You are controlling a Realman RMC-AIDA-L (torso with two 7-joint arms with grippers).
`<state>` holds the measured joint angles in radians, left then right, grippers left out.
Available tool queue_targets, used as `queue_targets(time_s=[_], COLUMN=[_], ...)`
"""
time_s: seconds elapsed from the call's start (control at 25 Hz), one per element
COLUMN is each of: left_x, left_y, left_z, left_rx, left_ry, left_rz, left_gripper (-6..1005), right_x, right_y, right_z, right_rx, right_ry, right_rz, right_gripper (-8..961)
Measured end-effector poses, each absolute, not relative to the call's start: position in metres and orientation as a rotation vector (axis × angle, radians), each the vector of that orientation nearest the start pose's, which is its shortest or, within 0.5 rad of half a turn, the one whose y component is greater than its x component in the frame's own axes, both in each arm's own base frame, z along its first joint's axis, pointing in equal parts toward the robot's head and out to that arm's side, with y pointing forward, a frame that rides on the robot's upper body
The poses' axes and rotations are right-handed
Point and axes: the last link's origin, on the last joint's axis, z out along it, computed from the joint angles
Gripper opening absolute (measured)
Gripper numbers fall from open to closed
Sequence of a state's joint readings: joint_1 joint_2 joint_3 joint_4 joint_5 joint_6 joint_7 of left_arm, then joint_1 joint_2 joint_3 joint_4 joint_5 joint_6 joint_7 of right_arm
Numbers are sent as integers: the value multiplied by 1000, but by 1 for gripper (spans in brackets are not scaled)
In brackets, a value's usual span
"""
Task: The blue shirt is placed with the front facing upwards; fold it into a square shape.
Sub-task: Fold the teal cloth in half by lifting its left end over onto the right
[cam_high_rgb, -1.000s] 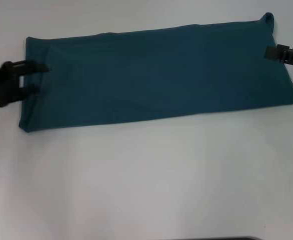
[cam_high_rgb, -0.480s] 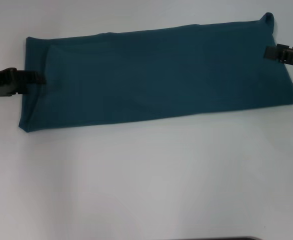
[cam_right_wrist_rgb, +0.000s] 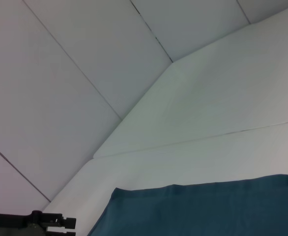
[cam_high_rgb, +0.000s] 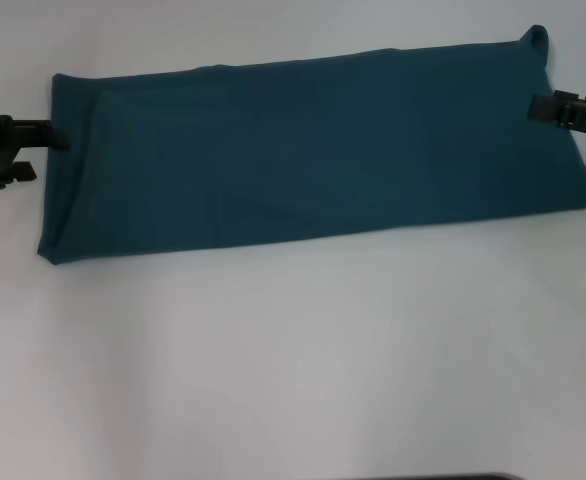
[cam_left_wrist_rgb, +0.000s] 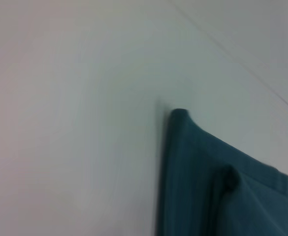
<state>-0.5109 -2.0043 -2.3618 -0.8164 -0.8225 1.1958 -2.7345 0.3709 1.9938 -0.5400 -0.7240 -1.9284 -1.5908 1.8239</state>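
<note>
Left gripper (cam_high_rgb: 48, 150) at shirt's left short edge, fingers spread, nothing held. Right gripper (cam_high_rgb: 535, 106) over right end; finger state: cannot tell. Blue shirt (cam_high_rgb: 313, 150) lies as long flat band across white table (cam_high_rgb: 293, 350), plain side up, lettering hidden. Risk: left fingers catch top layer only, so layers separate and fold goes skewed. Loose upper right corner may drag.

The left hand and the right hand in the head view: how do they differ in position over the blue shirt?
The left hand sits at the blue shirt's left end, its tip just at the cloth's edge; the right hand reaches in over the right end. The left hand lies lower in the head view, the right hand nearer the shirt's far edge. Both are black and point inward.
</note>
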Motion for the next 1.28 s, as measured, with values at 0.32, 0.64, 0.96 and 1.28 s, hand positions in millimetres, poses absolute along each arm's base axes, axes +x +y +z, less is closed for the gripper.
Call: queue_targets(time_s=[0.32,0.64,0.96,1.28], left_x=[-328,-330,-330,-328], left_y=[366,365,367,364], left_z=[46,40,40,34], left_rx=[2255,2230,2278,2275], left_ry=[2771,2807,2802,2777], left_rz=[566,557,518,465], left_gripper=[702,702,703,703], right_x=[326,326,327,328], right_y=[303,302,302,301], right_z=[75,76,75,75], right_rx=[-2284,-2280,-2277,-2275], right_ry=[1281,1278,1286,1289], right_rz=[870,871,873,876], right_gripper=[837,835,833,831])
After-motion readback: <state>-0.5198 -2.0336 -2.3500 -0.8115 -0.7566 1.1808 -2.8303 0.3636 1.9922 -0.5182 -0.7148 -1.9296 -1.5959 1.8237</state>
